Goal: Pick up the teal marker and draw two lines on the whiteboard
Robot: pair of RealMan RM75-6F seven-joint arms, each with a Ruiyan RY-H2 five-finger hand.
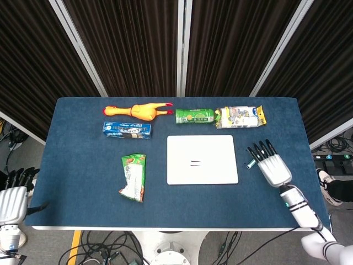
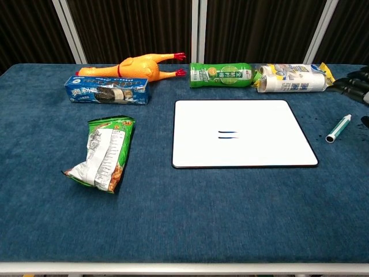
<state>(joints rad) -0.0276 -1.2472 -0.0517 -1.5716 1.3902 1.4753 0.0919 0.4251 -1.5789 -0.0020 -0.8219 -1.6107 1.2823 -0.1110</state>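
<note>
Over at the far left, the robot's left hand (image 1: 12,200) hangs off the bench edge, its silver back up and its dark fingers (image 1: 16,178) bunched together; whether they are curled closed or merely relaxed cannot be told, and nothing shows in them. On the blue cloth-covered bench (image 2: 184,219) lies a green and white crinkled snack bag (image 2: 102,152), with a blue rectangular biscuit packet (image 2: 107,90) further back and a yellow rubber chicken with red feet (image 2: 135,66) behind that. At the middle sits the flat white rectangular whiteboard with a dark rim (image 2: 242,133), carrying two short dark parallel lines (image 2: 228,135), one just above the other, near its centre. Behind the board a green plastic bottle (image 2: 223,75) lies on its side, touching a white, blue and yellow wrapped packet (image 2: 292,78) to its right. Right of the board, apart from its edge, the teal marker (image 2: 338,128) rests flat on the bench: a slim teal barrel tilted diagonally, with a pale cap end towards the camera in the chest view. The right hand (image 1: 272,164) is just beside it, fingers (image 1: 263,149) spread apart and straight, holding nothing; in the head view the marker (image 1: 251,164) peeks out by its fingertips.
</note>
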